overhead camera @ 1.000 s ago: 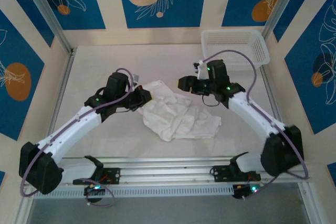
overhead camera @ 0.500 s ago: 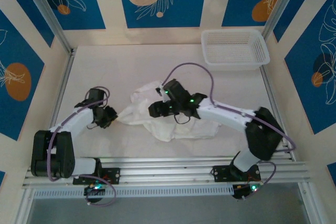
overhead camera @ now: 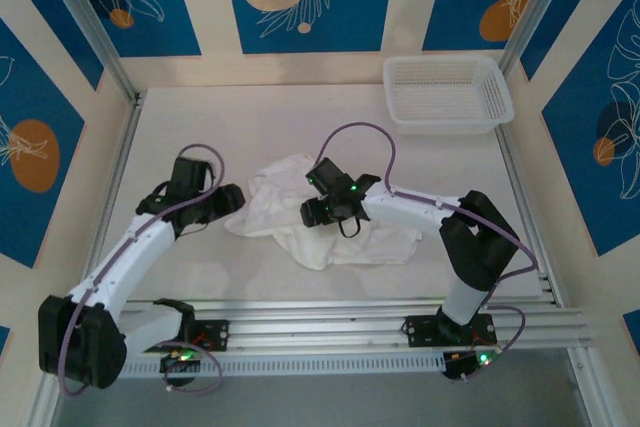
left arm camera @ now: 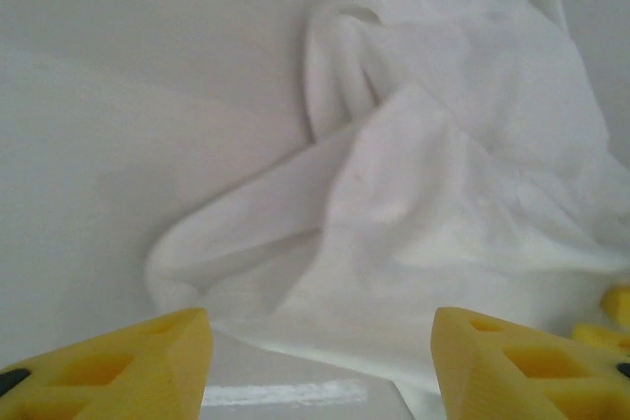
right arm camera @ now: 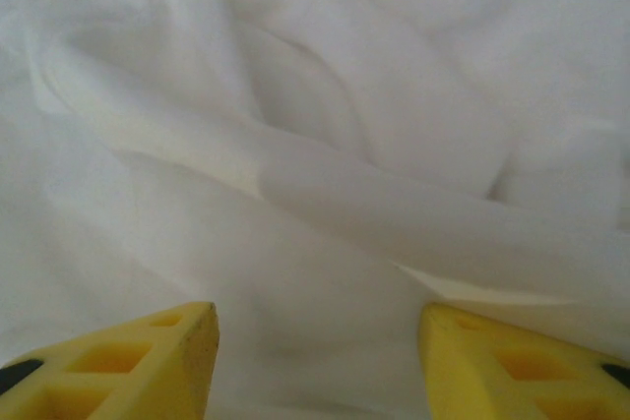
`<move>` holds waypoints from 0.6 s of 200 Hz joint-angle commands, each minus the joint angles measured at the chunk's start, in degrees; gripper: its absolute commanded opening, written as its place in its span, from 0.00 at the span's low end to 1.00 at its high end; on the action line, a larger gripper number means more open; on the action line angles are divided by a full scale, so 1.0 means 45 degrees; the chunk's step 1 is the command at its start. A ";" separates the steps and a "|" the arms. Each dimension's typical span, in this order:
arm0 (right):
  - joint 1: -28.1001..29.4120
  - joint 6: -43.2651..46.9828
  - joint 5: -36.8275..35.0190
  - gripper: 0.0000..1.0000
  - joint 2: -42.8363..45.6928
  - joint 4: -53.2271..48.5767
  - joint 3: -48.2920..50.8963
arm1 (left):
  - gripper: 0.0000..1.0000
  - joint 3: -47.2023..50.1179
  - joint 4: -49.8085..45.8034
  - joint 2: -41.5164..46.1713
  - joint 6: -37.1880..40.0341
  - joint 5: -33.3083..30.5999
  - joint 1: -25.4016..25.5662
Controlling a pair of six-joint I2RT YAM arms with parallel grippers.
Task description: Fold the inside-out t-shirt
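One inside-out t-shirt [overhead camera: 345,239], white, wrinkled, heaped at the centre of the table [overhead camera: 260,117]; long axis parallel to the near edge. Left hand [left arm camera: 320,351] spread at its left end; right hand [right arm camera: 315,346] spread over it.

The t-shirt [overhead camera: 375,237] lies heaped at the middle of the table [overhead camera: 200,117], a bit nearer my bases than the far wall. My left claw [overhead camera: 233,198] is just beside the heap's left edge, with cloth ahead of it. My right claw [overhead camera: 308,213] is over the heap's middle. The basket [overhead camera: 447,94] sits in the far right corner, well apart from the t-shirt.
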State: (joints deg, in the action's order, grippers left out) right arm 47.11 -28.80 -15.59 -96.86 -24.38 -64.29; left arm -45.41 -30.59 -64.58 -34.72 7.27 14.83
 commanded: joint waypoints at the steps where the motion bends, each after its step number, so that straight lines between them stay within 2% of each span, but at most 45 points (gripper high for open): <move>1: -0.0409 0.0200 -0.0951 0.57 0.0819 -0.0857 -0.0301 | 0.64 -0.0035 -0.0404 -0.0252 0.0822 0.0335 0.0066; 24: -0.0394 0.1006 0.1116 0.55 0.1631 0.0566 0.0542 | 0.78 0.0058 0.0129 -0.0640 0.1609 0.1008 0.0066; 44: 0.0198 0.0991 0.2086 0.57 0.1281 0.1275 0.0829 | 0.79 -0.0877 -0.0561 -0.2563 0.2370 0.0884 0.0238; 71: 0.0769 -0.0044 0.1953 0.59 0.0120 0.1004 0.0645 | 0.76 -0.1264 0.0092 -0.4278 0.1994 -0.0198 0.0614; 86: 0.0832 -0.0388 0.1771 0.57 -0.0234 0.0998 0.0772 | 0.67 -0.1571 0.0596 -0.5047 0.1686 0.0271 0.0617; 95: 0.0833 -0.0434 0.1460 0.51 -0.0326 0.1009 0.0995 | 0.57 -0.1759 0.0921 -0.5502 0.1468 0.0808 0.0600; 103: 0.0785 -0.0323 0.1118 0.41 -0.0393 0.0873 0.1143 | 0.44 -0.1913 0.1163 -0.5816 0.1252 0.1159 0.0609; 120: 0.0449 -0.0257 0.0333 0.16 -0.0260 0.0304 0.1450 | 0.06 -0.2149 0.1192 -0.6046 0.0692 0.0919 0.0522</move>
State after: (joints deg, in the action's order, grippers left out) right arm 50.81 -29.19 -9.82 -98.52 -19.70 -59.70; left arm -52.18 -27.75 -90.74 -28.58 10.07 17.17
